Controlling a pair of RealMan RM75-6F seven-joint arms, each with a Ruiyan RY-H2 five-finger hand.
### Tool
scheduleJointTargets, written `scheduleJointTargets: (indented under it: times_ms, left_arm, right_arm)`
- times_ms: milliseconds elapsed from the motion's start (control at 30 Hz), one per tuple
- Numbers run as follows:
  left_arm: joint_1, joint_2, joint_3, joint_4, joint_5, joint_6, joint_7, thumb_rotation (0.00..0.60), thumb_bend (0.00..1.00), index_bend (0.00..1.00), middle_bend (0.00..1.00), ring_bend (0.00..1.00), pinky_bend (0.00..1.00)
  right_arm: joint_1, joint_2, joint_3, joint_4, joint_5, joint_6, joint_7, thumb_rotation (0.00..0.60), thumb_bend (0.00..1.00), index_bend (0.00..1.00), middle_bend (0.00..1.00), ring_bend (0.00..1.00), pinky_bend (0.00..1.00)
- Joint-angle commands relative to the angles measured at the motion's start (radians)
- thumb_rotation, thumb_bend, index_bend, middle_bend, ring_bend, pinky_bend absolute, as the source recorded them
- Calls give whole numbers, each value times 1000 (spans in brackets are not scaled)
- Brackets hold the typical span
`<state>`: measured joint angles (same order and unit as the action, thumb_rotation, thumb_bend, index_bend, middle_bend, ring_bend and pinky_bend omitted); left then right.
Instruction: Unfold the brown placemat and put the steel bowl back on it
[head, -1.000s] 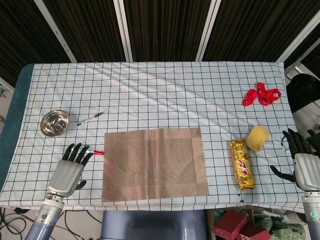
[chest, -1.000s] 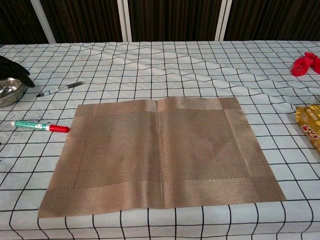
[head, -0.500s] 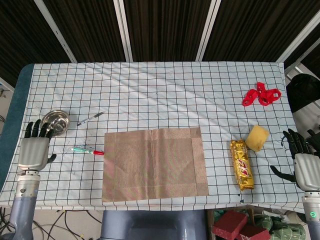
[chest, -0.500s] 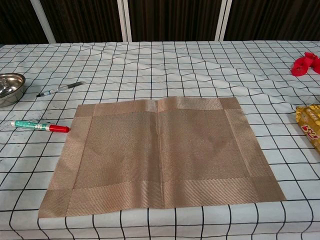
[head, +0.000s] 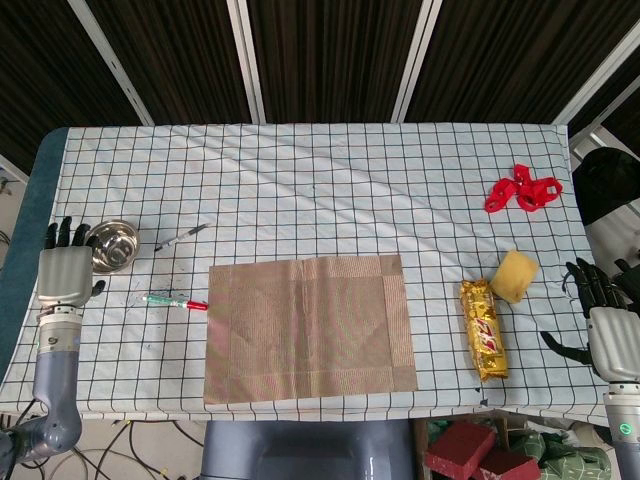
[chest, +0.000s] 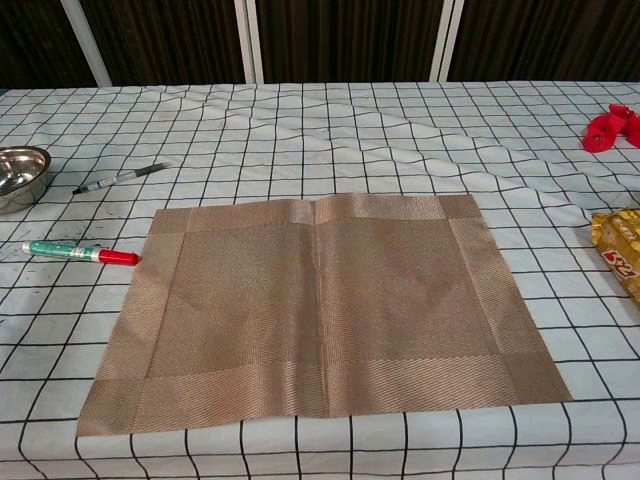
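Seemingly empty left hand (head: 65, 272) beside steel bowl (head: 113, 245)

The brown placemat (head: 310, 328) lies fully unfolded and flat on the checked cloth at the near-centre of the table, a faint crease running down its middle and a woven border round the edges. The steel bowl (head: 112, 246) sits upright and empty, well apart from it near the table's left edge.

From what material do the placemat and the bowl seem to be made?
Placemat: probably woven vinyl or plastic fibre, brown and matte; fine ribbed weave with a differently woven border.
Bowl: metal, likely polished steel; silvery, with bright reflections inside.
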<state>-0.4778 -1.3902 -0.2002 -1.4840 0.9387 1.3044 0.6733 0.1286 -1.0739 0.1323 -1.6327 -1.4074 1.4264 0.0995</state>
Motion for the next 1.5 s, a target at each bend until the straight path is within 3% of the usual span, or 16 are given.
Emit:
scheduleJointTargets:
  times_ms: [33,333,1000,1500]
  left_arm:
    - [-28,-42,-15,57,-36,-39,13,600,166,387,187,31,94]
    - [-80,-128,-50,162,-161,-113,65,600,168,406,194,31,94]
    - [-142,-248,-71,387,-294,-187,149,600,205,476,218,32,94]
    - [-160,-311,-66,501,-304,-232,154,600,238,576,233,32,93]
  right_arm:
    - [0,0,0,0,1,-1,-1,600,133,0,0,0,174]
    - [0,-1,1,-1,3,-2,-4,600,133,0,0,0,174]
    - [2,0,5,0,10,-6,-1,600,133,0,0,0,174]
    - [3,0,6,1,12,-8,-2,600,134,0,0,0,174]
